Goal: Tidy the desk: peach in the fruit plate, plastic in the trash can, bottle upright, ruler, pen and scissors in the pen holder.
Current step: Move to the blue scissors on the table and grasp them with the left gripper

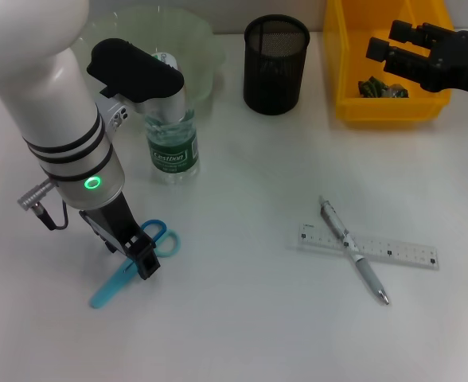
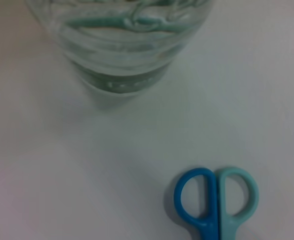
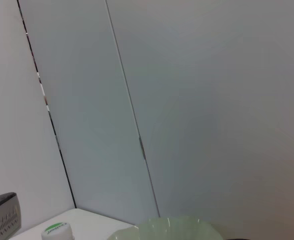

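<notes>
Left end effector (image 1: 144,263) low at the bench (image 1: 242,318), down on the scissors (image 1: 130,267); fingers are open at the scissors just in front of the handle loops, though the contact itself is hidden by the finger housing. Scissors lie flat at the robot's left front, blue and teal loops side by side toward the bottle, capped blade end pointing to the near edge. The left wrist view shows both loops (image 2: 216,200) resting on the bench, with the bottle base close beyond them. Bottle (image 1: 173,147) stands upright, green label, just behind the scissors and in front of the pale green fruit plate (image 1: 194,40). Black mesh pen holder (image 1: 275,64) at back centre. Yellow trash can (image 1: 353,95) at back right, with something dark in it. Right end effector (image 1: 397,49) hangs above the trash can, fingers apart, gripping nothing. Pen (image 1: 353,251) lies diagonally across the clear ruler (image 1: 401,251) at right front, touching it.
</notes>
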Controlling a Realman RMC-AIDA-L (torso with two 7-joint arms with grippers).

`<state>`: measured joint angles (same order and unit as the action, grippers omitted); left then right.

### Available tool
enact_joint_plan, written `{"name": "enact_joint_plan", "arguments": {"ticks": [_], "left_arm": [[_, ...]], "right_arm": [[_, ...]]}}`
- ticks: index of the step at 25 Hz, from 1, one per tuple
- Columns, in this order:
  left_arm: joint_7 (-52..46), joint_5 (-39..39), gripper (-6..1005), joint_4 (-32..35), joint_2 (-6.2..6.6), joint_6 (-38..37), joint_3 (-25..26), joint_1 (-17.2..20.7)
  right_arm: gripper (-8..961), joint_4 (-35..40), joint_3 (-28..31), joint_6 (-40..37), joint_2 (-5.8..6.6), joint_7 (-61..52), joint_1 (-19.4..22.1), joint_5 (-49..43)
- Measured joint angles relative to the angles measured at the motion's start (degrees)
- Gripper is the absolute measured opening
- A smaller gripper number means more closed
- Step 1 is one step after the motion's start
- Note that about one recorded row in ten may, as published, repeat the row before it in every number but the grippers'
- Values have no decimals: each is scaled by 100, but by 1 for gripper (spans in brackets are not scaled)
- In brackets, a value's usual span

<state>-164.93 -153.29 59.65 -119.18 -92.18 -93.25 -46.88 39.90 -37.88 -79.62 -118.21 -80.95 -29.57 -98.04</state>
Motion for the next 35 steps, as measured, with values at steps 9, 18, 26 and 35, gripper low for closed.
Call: {"name": "enact_joint_plan", "arguments": {"ticks": [9, 18, 26, 35], "left_arm": [[4, 1, 646, -67, 0, -1, -34, -13], [5, 1, 644, -106, 0, 18, -68, -18], [5, 1, 642, -161, 0, 59, -88, -32], [5, 1, 640, -208, 0, 61, -147, -50]], "right_arm": [[621, -48, 0, 54, 6, 0, -24, 5], [621, -53, 0, 62, 9, 0, -42, 5], [621, -61, 0, 61, 9, 0, -42, 5], [621, -61, 0, 61, 9, 0, -58, 5]]}}
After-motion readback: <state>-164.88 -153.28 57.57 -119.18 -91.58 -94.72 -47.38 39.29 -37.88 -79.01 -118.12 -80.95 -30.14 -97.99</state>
